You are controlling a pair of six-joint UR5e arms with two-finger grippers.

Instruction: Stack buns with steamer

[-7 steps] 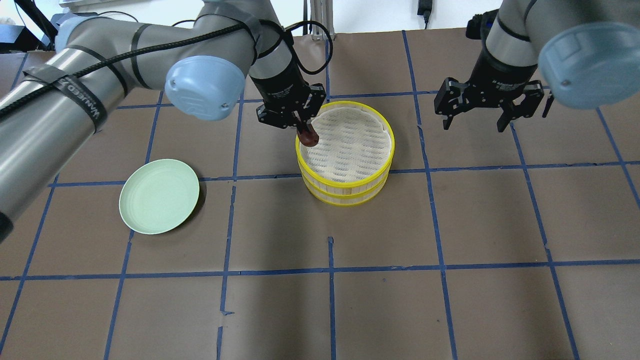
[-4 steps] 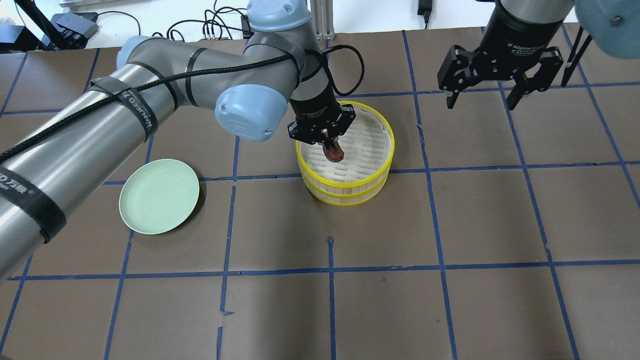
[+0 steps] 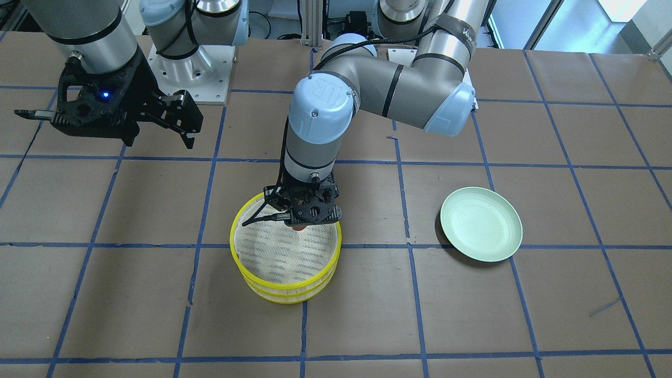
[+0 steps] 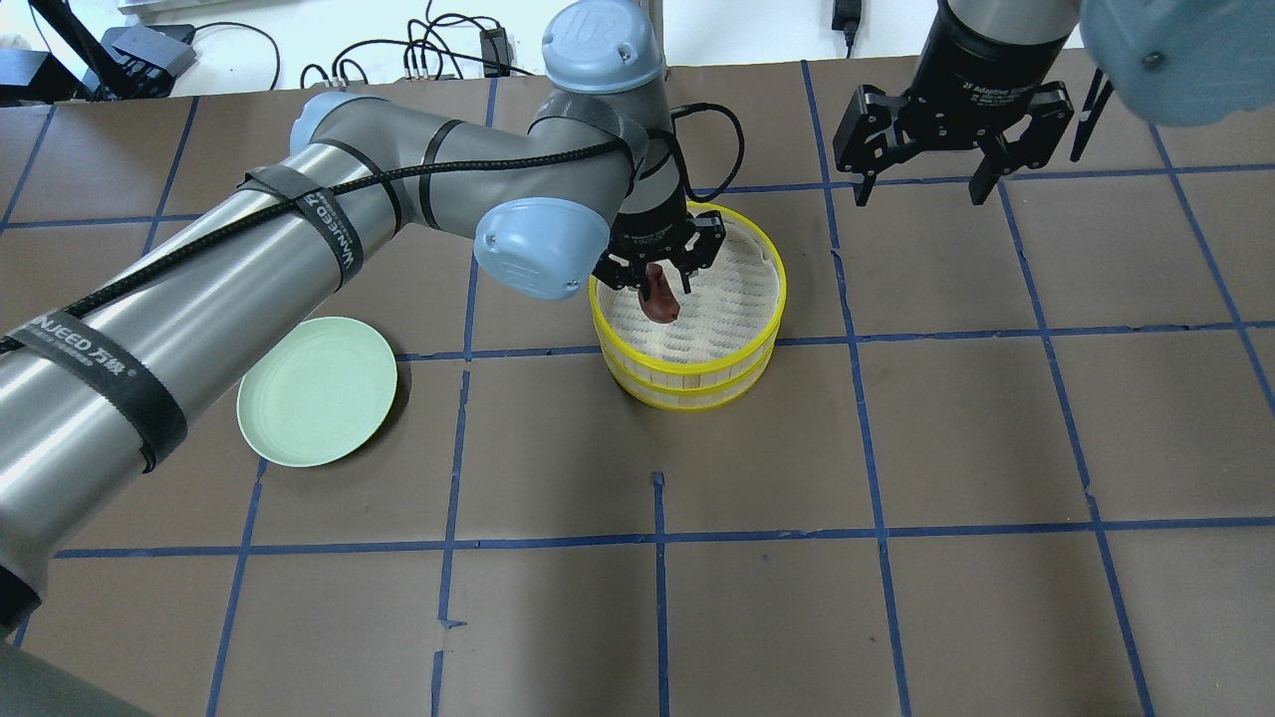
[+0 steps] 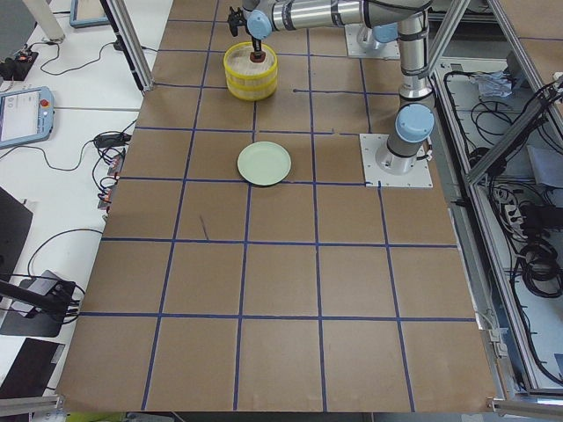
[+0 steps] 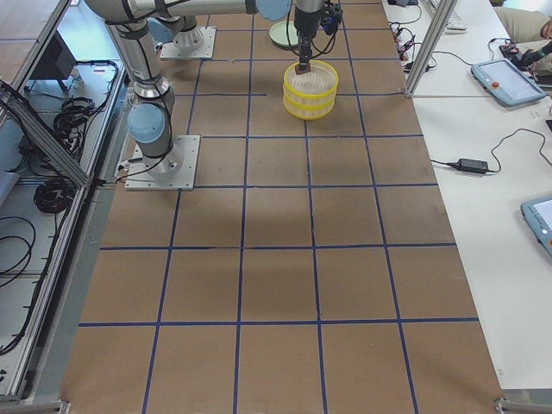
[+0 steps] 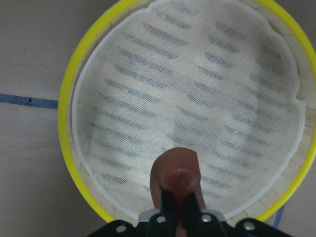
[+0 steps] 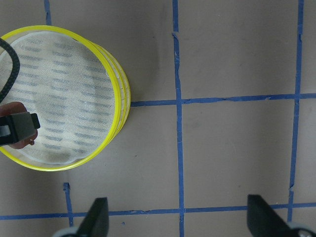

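A yellow-rimmed bamboo steamer [image 4: 775, 289] of two stacked tiers with a white mesh liner stands at mid-table; it also shows in the front view [image 3: 286, 286]. My left gripper [image 4: 661, 286] is opening around the reddish-brown oval bun [image 4: 660, 305] just above the liner, near the steamer's left side. The left wrist view shows the bun [image 7: 177, 173] between the fingertips over the liner. My right gripper [image 4: 921, 187] is open and empty, high over the table behind and to the right of the steamer. The white bun is hidden or out of view.
A pale green plate [image 4: 317, 390] lies empty on the table to the left of the steamer, but to its right in the front view [image 3: 481, 224]. Brown paper with blue tape lines covers the table. Cables lie along the far edge.
My left gripper carried the reddish-brown bun from the steamer's left rim inward over the liner. My right gripper moved back, away from the steamer, still open.
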